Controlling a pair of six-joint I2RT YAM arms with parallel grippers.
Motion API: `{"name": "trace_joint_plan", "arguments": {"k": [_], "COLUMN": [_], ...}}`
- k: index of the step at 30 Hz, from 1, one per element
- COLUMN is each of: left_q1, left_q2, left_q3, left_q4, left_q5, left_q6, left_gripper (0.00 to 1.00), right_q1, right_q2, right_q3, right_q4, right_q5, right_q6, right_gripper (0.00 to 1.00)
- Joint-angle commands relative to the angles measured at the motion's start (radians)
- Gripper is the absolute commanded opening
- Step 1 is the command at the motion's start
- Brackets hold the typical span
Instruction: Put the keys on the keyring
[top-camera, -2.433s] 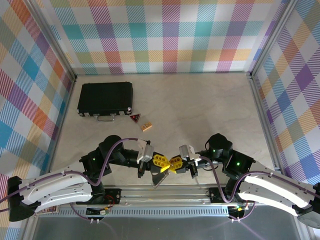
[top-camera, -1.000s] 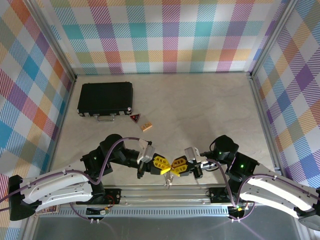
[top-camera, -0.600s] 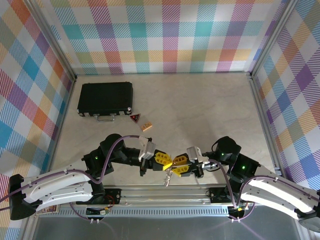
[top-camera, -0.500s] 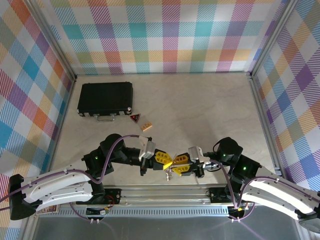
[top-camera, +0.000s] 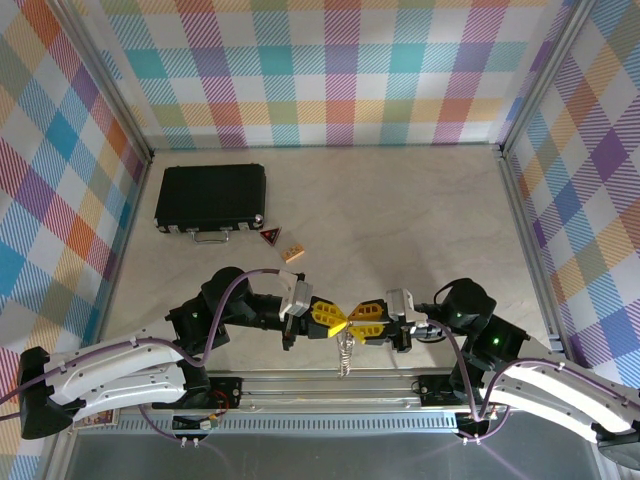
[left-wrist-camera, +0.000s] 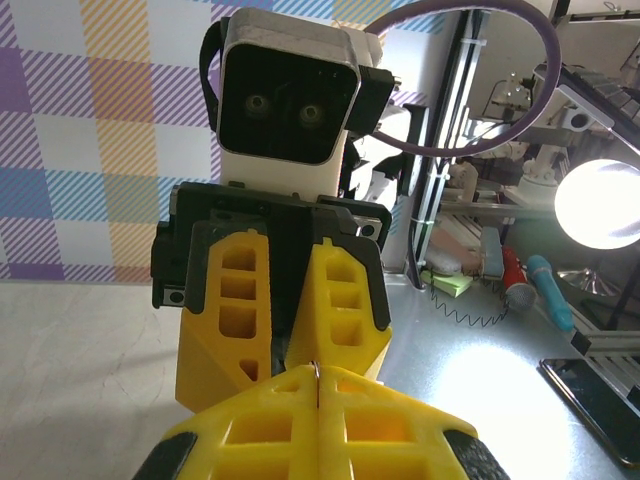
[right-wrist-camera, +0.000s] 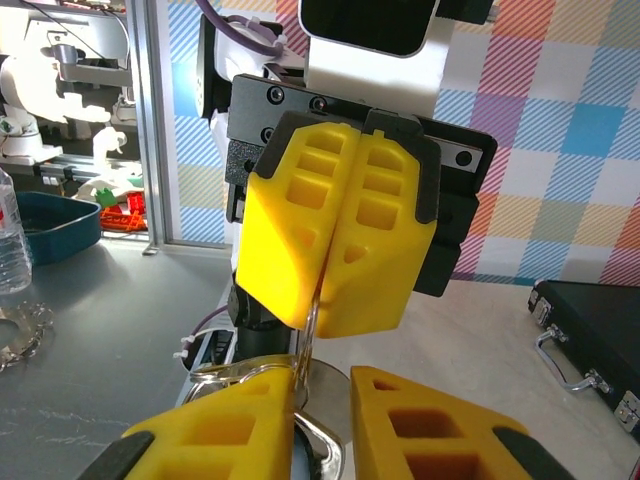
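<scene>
The left gripper (top-camera: 338, 321) and the right gripper (top-camera: 357, 324) are raised above the near edge of the table (top-camera: 400, 220), pointing at each other with their yellow fingertips almost touching. The overhead view shows the keys (top-camera: 345, 352) hanging as a small silver bunch directly beneath that meeting point, clear of the table surface. Left gripper: jaws pressed fully together. The right wrist view shows a thin silver wire loop (right-wrist-camera: 311, 300) coming out from between its tips and running down toward the bunch, so it is clamped on the wire of the keys. Right gripper: jaws drawn in to a narrow gap. Its own wrist view shows a curved piece of silver metal from the bunch lying in that gap. Whether the fingers actually bear on it cannot be determined. In the left wrist view the same wire appears as a fine arc exactly where the two sets of tips meet. Further back on the left of the table, a black case (top-camera: 210, 197) lies flat. A small red-and-black triangular tag (top-camera: 270, 237) sits near its front right corner, and a tan wooden block (top-camera: 292, 253) lies just beside the tag. All three are well apart from the grippers.
</scene>
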Motion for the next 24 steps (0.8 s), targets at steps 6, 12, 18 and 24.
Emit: {"name": "trace_joint_plan", "arguments": {"k": [6, 12, 18, 24], "left_q1": [-0.004, -0.003, -0.004, -0.004], "left_q2": [-0.017, -0.067, -0.062, -0.047], "left_q3": [0.000, 0.074, 0.205, 0.288], "left_q4": [0.028, -0.310, -0.671, -0.827], "left_q5": [0.001, -0.187, -0.303, -0.324], "left_q6": [0.014, 0.145, 0.267, 0.302], "left_gripper": [0.00, 0.11, 0.20, 0.35], "right_q1": [0.003, 0.003, 0.003, 0.004], "right_q2": [0.019, 0.076, 0.163, 0.194], "right_q3": [-0.002, 0.050, 0.092, 0.114], "right_q4": [0.026, -0.064, -0.112, -0.147], "right_q5": [0.000, 0.049, 0.078, 0.104], "right_q6": [-0.001, -0.036, -0.043, -0.061], "right_gripper": [0.01, 0.00, 0.00, 0.00]}}
